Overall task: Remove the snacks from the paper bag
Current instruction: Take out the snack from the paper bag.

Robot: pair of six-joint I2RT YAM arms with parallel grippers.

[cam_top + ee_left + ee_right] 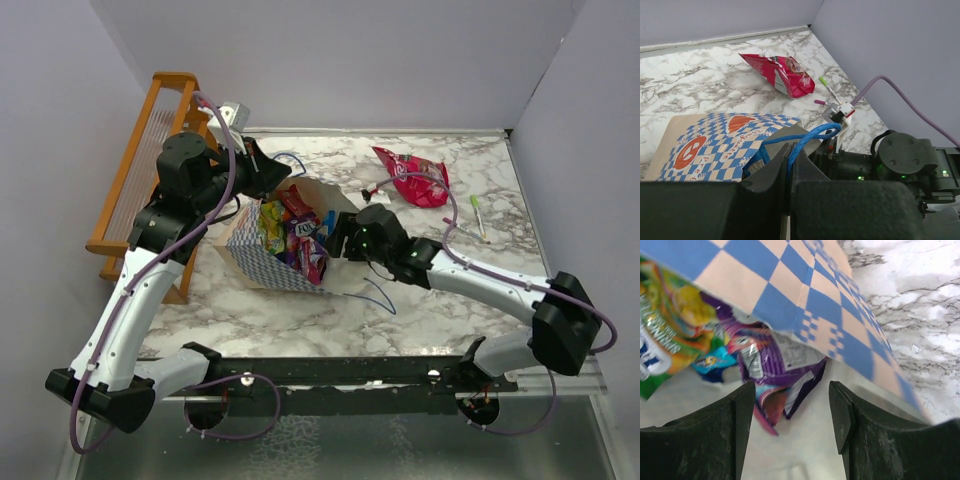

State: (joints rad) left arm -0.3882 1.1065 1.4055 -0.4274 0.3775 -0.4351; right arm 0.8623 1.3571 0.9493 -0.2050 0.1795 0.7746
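The paper bag (262,262) lies tipped on the marble table, mouth facing right, with several foil snacks (297,238) inside. My left gripper (262,158) is shut on the bag's blue cord handle (805,142) and holds the mouth up. My right gripper (335,237) is open at the bag's mouth. In the right wrist view its fingers (840,415) straddle a purple packet (775,375); a green-yellow packet (675,335) lies further in under the checkered wall (805,300). A pink-red packet (415,176) lies on the table at the back right, also in the left wrist view (785,72).
An orange wooden rack (150,160) stands along the left edge. Thin pens (478,212) lie at the right near the pink-red packet. The second blue cord handle (375,295) trails on the table in front of the bag. Walls close in the back and right.
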